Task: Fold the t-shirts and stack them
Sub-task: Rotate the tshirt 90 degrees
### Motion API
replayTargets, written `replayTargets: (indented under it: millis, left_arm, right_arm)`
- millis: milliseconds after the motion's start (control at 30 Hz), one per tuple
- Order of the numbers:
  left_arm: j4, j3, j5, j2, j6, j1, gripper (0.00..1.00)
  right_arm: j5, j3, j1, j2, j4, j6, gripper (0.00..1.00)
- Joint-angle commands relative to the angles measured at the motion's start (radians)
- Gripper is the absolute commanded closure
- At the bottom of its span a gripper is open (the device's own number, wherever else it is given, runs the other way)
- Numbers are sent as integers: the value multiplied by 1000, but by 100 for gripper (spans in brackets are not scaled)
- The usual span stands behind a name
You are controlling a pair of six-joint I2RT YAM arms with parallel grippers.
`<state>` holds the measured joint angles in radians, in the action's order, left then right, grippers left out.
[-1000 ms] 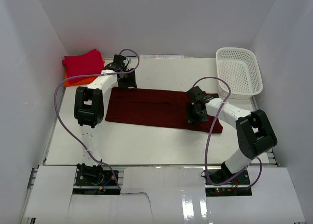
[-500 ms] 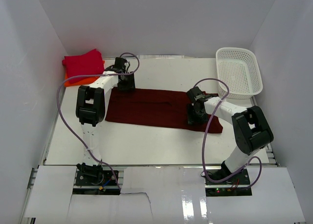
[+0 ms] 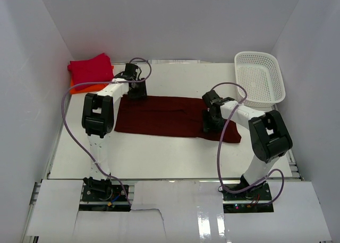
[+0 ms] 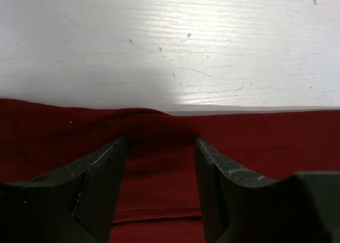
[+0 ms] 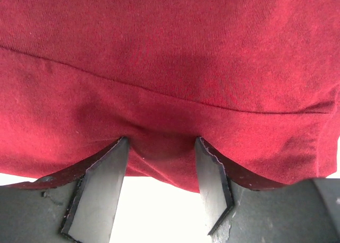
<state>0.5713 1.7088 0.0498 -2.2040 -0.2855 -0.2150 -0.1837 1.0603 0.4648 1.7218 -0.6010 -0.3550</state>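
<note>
The dark maroon t-shirt [image 3: 164, 115] lies flat as a long folded strip across the middle of the table. My left gripper [image 3: 137, 93] is down on its far left edge. In the left wrist view the left gripper [image 4: 159, 142] is open, with maroon cloth [image 4: 159, 168] lying nearly flat beneath its fingers. My right gripper [image 3: 210, 126] is down on the shirt's near right part. In the right wrist view the right gripper [image 5: 161, 142] is open astride the cloth's hem [image 5: 159, 158]. The crimson red t-shirt [image 3: 90, 68] lies folded on the orange one [image 3: 79, 87] at the far left.
A white mesh basket [image 3: 259, 77] stands at the far right, close behind the right arm. White walls enclose the table on the left, back and right. Purple cables loop off both arms.
My left gripper has come down onto the shirt's far left edge. My right arm has swung its elbow inward, and its gripper has shifted slightly on the cloth.
</note>
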Motion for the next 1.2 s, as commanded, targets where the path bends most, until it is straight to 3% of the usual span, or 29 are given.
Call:
replayTargets:
  millis: [0,433,833,1033,1167]
  left_arm:
    - [90,-72,-80,7,-24,16,36]
    - [82,-300,-51,145,-83,108,34]
    - [67,-449,105,279,-133,108,33]
    - [75,-442,87,274,-118,108,33]
    - [73,-429,96,257,-119,108,33]
  right_arm:
    - [-22,46,-17,67,26,19,41]
    - [-3,256,-74,234,-5,83,41]
    - [59,584,-101,442,-42,165,41]
    - [170,615,-104,443,-83,232,40]
    - [239,493,-104,352,-57,237,39]
